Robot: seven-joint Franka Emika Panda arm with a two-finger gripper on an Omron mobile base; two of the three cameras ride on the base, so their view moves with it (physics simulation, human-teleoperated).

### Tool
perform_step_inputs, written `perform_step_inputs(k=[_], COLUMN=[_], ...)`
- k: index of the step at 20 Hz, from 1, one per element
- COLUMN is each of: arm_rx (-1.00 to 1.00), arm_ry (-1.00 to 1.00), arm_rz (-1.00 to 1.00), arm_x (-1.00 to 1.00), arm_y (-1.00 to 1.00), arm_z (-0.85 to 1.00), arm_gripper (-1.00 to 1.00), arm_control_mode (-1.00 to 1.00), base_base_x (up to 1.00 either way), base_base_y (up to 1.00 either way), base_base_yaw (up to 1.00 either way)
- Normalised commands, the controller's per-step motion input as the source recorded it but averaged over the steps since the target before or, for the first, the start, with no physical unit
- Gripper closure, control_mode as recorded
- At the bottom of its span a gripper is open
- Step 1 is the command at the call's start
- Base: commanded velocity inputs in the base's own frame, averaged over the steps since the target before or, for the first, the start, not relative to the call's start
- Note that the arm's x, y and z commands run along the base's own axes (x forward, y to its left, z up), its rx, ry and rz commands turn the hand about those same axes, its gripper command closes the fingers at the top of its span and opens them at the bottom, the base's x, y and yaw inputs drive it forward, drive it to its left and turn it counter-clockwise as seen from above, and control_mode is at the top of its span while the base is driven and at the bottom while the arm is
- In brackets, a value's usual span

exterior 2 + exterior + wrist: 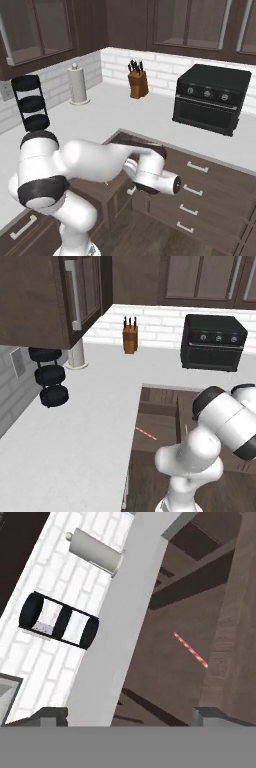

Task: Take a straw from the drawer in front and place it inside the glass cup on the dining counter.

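Note:
The drawer (157,423) stands pulled out below the white worktop's edge, its brown floor showing in the hand view (165,682). The straw (146,433), thin with red and white stripes, lies flat and slanted on that floor. In the hand view the straw (190,649) sits ahead of and a little right of my gripper (131,714), which is open, both dark fingertips (47,714) spread wide with nothing between them. My arm reaches down over the drawer in the right base view. The glass cup and the dining counter are out of view.
The white worktop (75,431) borders the drawer on the left. On it stand a black tiered rack (50,376), a paper towel roll (78,85), a knife block (130,336) and a black toaster oven (212,97). Shut drawers with silver handles (197,167) lie to the right.

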Motion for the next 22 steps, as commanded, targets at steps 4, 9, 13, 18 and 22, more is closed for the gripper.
perform_step_inputs(k=[4, 9, 13, 18, 22], arm_rx=[-0.24, -0.31, -0.3, -0.23, -0.18], arm_ry=[0.16, 0.23, 0.23, 0.16, 0.15], arm_rz=[0.0, 0.0, 0.0, 0.0, 0.0], arm_x=[0.0, 0.17, 0.29, 0.19, 0.27], arm_y=[0.73, 0.69, 0.47, 0.07, 0.0], arm_z=[0.83, 0.09, -0.05, -0.04, -0.12], arm_gripper=[-1.0, -1.0, -1.0, -1.0, -1.0], arm_control_mode=[-1.0, -1.0, -1.0, -1.0, -1.0], base_base_x=[0.0, 0.0, 0.0, 0.0, 0.0], base_base_y=[0.0, 0.0, 0.0, 0.0, 0.0], base_base_yaw=[0.0, 0.0, 0.0, 0.0, 0.0])
